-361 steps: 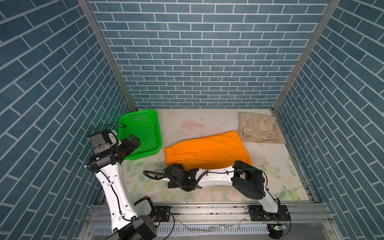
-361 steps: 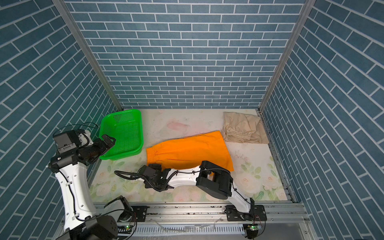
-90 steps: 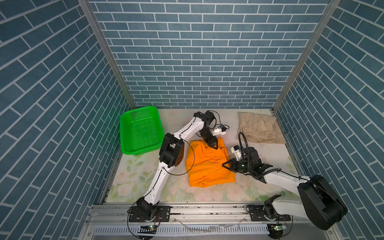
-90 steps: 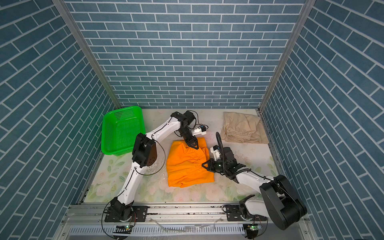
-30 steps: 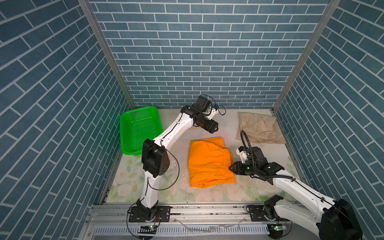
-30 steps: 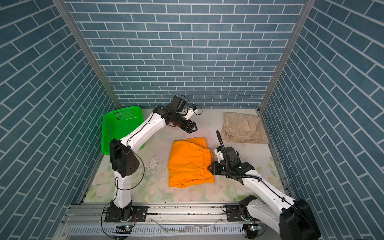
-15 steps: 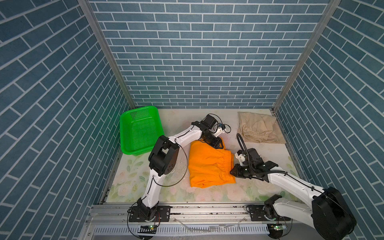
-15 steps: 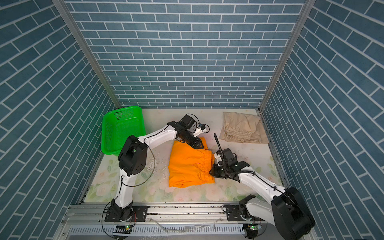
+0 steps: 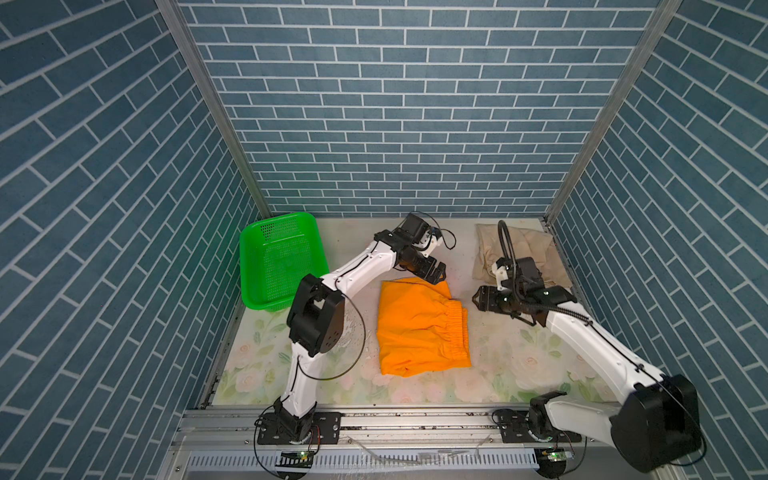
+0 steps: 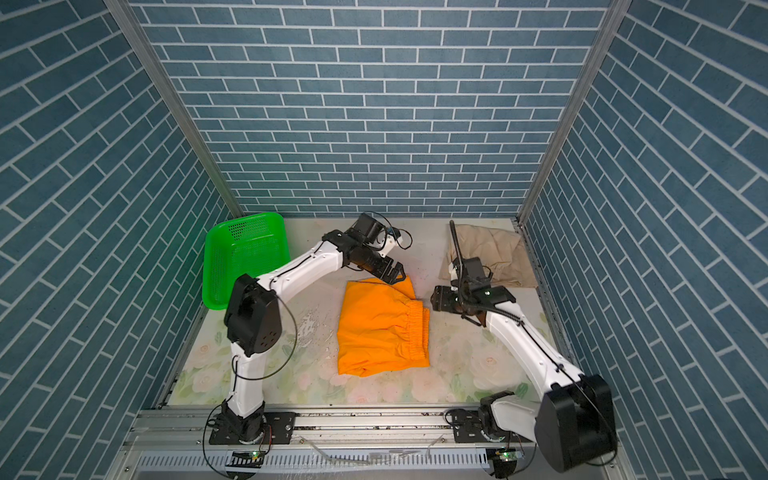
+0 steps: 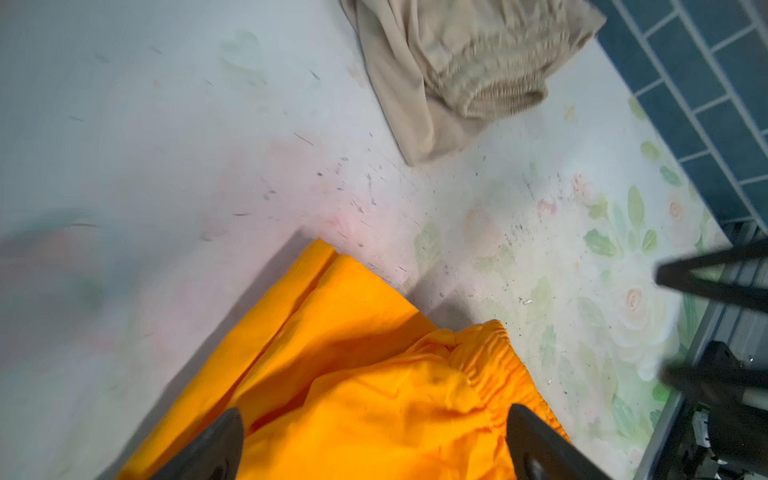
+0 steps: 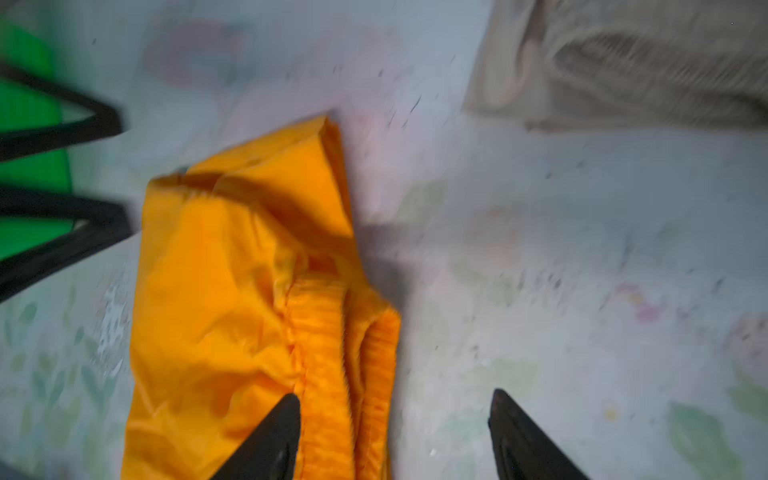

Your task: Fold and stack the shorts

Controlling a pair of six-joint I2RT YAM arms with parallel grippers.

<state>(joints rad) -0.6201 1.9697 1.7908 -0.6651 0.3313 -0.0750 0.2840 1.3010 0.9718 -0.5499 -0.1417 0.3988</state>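
The orange shorts (image 9: 419, 328) (image 10: 380, 328) lie folded on the middle of the table, with the gathered waistband on their right side. My left gripper (image 9: 434, 272) hangs open just over their far edge. In the left wrist view its jaws (image 11: 374, 415) stand wide apart above the orange cloth (image 11: 353, 374), holding nothing. My right gripper (image 9: 478, 299) is open just right of the waistband. In the right wrist view (image 12: 395, 397) one finger is over the orange cloth (image 12: 249, 291) and one over bare table. The beige shorts (image 9: 528, 253) (image 11: 457, 62) (image 12: 623, 75) lie folded at the back right.
A green perforated basket (image 9: 278, 262) (image 10: 245, 257) stands at the back left against the wall. Blue brick walls close in the table on three sides. A metal rail (image 9: 415, 419) with both arm bases runs along the front.
Both grippers have moved and now hover open by the orange shorts, the left over their far edge and the right beside the waistband. The shorts stay folded on the table.
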